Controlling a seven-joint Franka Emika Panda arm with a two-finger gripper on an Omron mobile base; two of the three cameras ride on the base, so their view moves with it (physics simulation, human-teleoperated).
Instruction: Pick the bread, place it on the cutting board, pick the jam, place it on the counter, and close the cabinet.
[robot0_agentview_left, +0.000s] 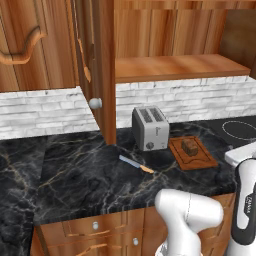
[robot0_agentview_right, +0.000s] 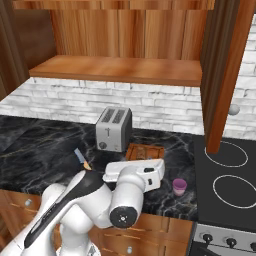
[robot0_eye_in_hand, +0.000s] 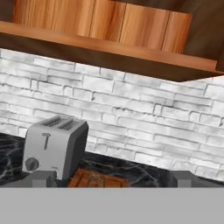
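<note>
Bread (robot0_agentview_left: 189, 146) rests on cutting board (robot0_agentview_left: 192, 153), so placed | jam (robot0_agentview_right: 179, 186) stands on counter (robot0_agentview_left: 90, 175) | cabinet (robot0_agentview_left: 97, 70) door open, awaiting closing | fingers (robot0_eye_in_hand: 114, 179) wide, empty.

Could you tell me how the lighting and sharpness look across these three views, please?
Left base view: even, soft light, no blur; the toaster casts no visible shadow on the counter. Right base view: equally sharp, the cabinet shelf evenly lit, no glare. Hand view: coarser and slightly soft, the shelf underside dark above the bright brick wall.
</note>
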